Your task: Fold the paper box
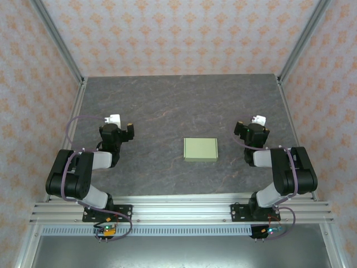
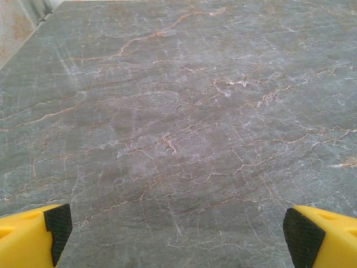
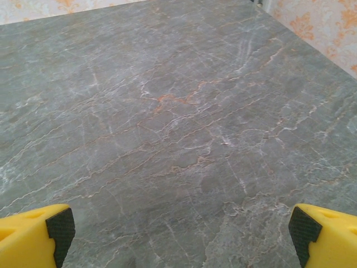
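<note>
Marble tabletop, pale flat paper box

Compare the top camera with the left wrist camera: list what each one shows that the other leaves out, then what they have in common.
Top camera: the pale green paper box, a flat rectangle lying on the table between the left arm and the right arm, touched by neither, plus the metal rail the arms are bolted to. Left wrist camera: a close look at the left gripper, its yellow fingers with black pads spread wide, nothing between them. In common: the grey veined table.
</note>
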Available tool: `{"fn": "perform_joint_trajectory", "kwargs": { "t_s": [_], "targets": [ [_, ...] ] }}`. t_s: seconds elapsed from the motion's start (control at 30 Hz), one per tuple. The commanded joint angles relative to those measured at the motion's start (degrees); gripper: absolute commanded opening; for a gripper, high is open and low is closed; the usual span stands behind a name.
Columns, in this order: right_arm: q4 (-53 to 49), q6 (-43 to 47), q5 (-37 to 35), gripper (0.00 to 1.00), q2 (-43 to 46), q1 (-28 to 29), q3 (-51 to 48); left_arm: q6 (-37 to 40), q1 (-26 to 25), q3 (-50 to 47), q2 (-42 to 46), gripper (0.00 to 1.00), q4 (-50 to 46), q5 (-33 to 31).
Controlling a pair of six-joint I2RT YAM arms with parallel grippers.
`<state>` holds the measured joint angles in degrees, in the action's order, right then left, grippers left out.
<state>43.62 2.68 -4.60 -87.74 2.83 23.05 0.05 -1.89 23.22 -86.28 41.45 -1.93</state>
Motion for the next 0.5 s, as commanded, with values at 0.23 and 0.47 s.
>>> {"fn": "perform_joint_trajectory", "kwargs": {
  "t_s": [0.23, 0.47],
  "targets": [
    [1.3, 1.5, 2.9, 0.99, 0.7, -0.2, 0.6, 1.1, -0.1, 1.3, 0.4, 1.00, 1.0, -1.1],
    [1.4, 1.5, 2.9, 0.99, 0.8, -0.2, 0.6, 1.0, -0.1, 1.3, 0.4, 1.00, 1.0, -1.1]
  ]
}}
